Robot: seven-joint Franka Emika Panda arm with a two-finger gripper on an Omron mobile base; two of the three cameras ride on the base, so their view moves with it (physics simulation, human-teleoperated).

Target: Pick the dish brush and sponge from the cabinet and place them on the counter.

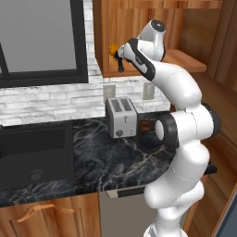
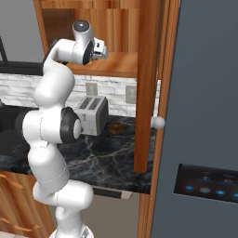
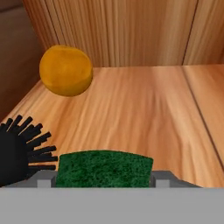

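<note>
In the hand view the green sponge (image 3: 105, 167) lies on the wooden shelf of the cabinet (image 3: 144, 109), right between my fingertips (image 3: 46, 178). My gripper (image 3: 103, 178) is shut on the sponge, one pad against each end. The black bristled head of the dish brush (image 3: 19, 151) rests just left of the sponge; its handle is out of frame. From the left base view the gripper (image 1: 119, 56) reaches into the cabinet (image 1: 185, 62) at shelf height. The counter (image 1: 115, 152) lies below.
An orange ball (image 3: 65, 70) sits at the back left of the shelf. A toaster (image 1: 121, 118) stands on the counter under the cabinet, and the black sink (image 1: 32, 152) is to its left. The open cabinet door (image 2: 146, 83) and a grey appliance front (image 2: 204, 116) stand at right.
</note>
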